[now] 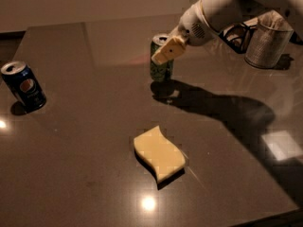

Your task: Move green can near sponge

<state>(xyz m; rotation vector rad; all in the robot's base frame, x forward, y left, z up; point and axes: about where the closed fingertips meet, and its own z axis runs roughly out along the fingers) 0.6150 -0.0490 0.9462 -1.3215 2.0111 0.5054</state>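
The green can is held upright just above the back middle of the dark table. My gripper reaches in from the upper right and is shut on the can's upper part. One pale finger lies across the can's front, and the other is hidden behind it. The pale yellow sponge lies flat in front of the can, well apart from it, near the table's middle front.
A dark blue Pepsi can stands at the left edge. A metal mesh cup and a black wire object sit at the back right. My arm casts a broad shadow across the right side.
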